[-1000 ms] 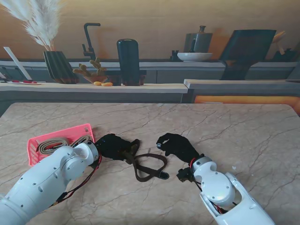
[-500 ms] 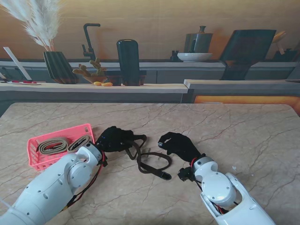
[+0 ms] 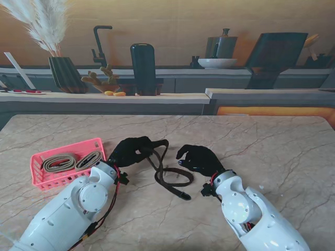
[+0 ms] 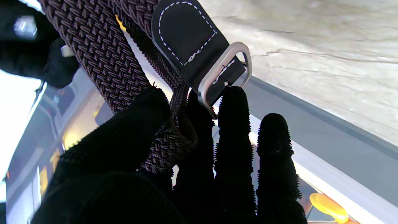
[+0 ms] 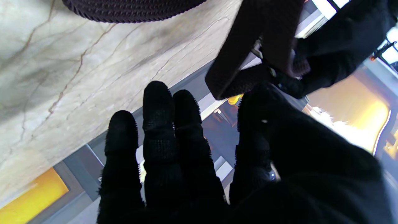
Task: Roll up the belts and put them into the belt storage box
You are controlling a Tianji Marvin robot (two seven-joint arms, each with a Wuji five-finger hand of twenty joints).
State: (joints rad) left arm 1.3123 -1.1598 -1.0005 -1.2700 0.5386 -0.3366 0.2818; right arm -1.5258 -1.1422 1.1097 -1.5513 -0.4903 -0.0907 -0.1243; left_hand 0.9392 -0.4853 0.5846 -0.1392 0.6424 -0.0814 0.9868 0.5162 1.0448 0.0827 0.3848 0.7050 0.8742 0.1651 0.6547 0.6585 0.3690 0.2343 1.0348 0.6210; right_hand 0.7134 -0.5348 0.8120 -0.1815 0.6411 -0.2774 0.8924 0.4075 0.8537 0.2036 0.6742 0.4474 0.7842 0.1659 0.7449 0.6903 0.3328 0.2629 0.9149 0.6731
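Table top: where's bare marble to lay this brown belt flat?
Free: the table right of the right hand, and the far strip beyond both hands. Crowded: the left, with the pink basket, and the middle, where the left hand holds the brown belt.

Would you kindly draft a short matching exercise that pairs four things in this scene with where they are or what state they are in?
Things:
1. dark brown braided belt
2. pink plastic storage box
3. left hand
4. right hand

States:
A. holds two rolled tan belts
B. open, holding nothing
C. shut on the buckle end
D. partly lifted, its tail looped on the marble table

Pairs: 1-D, 2-A, 3-C, 4-B
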